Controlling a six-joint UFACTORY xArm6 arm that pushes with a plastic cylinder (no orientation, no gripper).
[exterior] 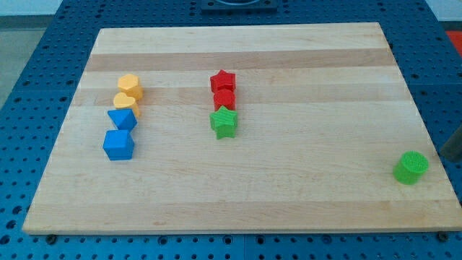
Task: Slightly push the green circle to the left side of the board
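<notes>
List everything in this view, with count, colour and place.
Board: one, light wood, fills most of the view.
Green circle: one, near the board's right edge, low.
Green star: one, centre, below the red blocks.
Red blocks: two, stacked in a column above the green star; the top one a star.
Yellow blocks: two, upper left.
Blue blocks: two, directly below the yellow ones.
Pegboard: blue, perforated, around the board.
Rod: dark, at the view's right edge, just right of the green circle; my tip is not clearly visible.

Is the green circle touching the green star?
No, the green circle lies alone near the view's right edge, far from the green star.
</notes>
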